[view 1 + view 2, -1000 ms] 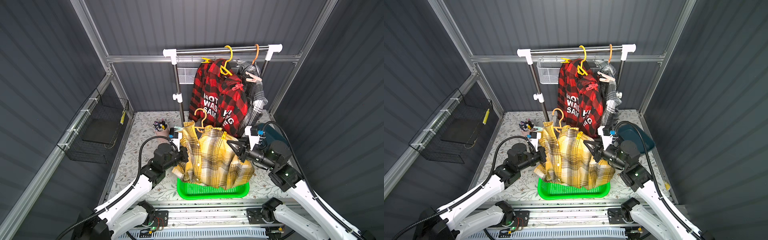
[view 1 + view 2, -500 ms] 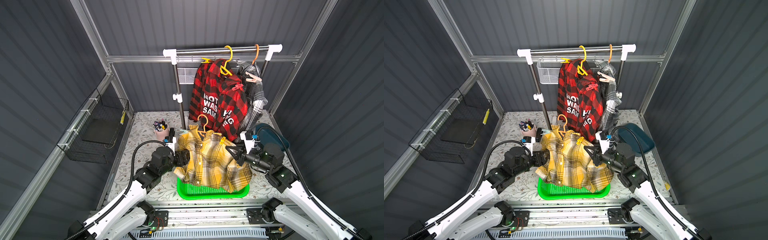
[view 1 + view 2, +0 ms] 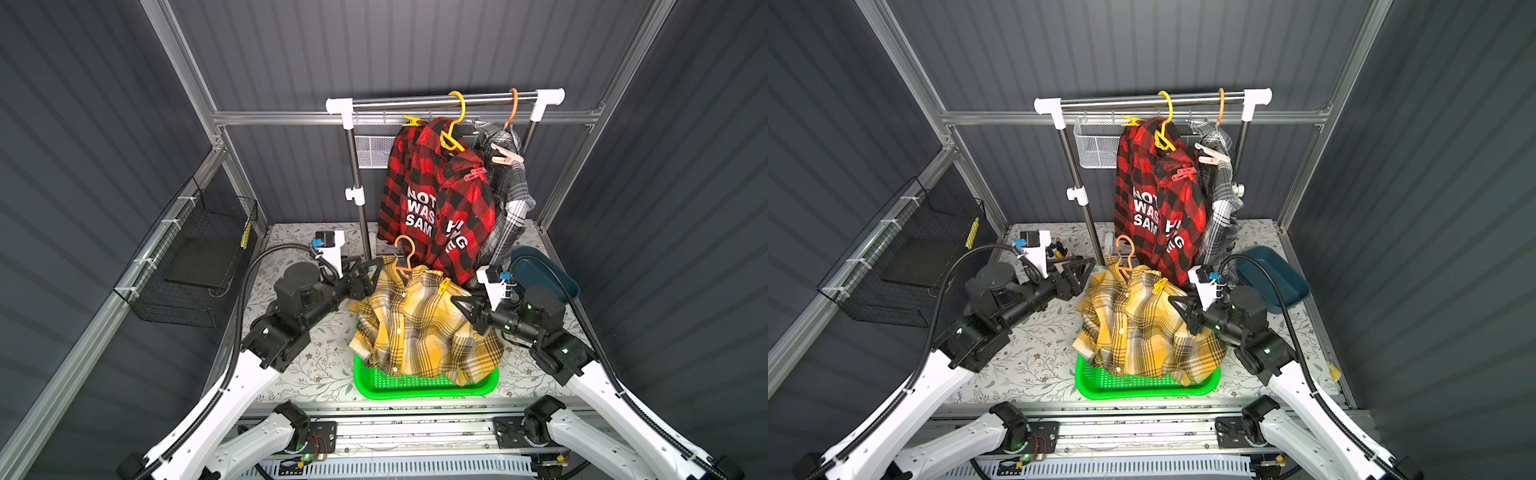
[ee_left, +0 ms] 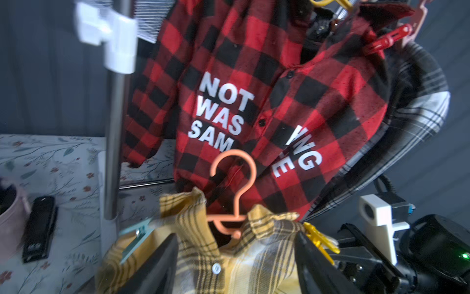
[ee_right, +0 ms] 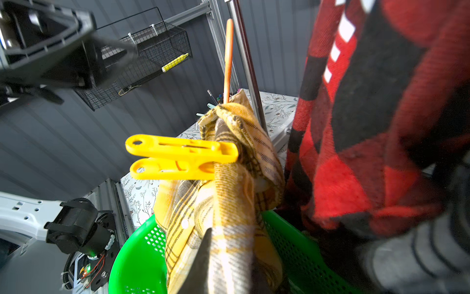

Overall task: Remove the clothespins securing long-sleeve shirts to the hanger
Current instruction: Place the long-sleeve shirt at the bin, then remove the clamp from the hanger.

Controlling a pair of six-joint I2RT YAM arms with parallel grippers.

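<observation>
Yellow plaid shirt slumped low, yellow clothespin clipped on its shoulder, red check shirt, grey shirt hanging.

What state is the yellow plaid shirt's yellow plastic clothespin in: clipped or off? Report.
Clipped on: the yellow plastic clothespin pinches a fold of the yellow plaid shirt.

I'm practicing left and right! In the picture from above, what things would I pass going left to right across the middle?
Black wire basket → left gripper → orange hanger → yellow clothespin → dark blue tray. The yellow plaid shirt overlaps several, so it's skipped.
</observation>
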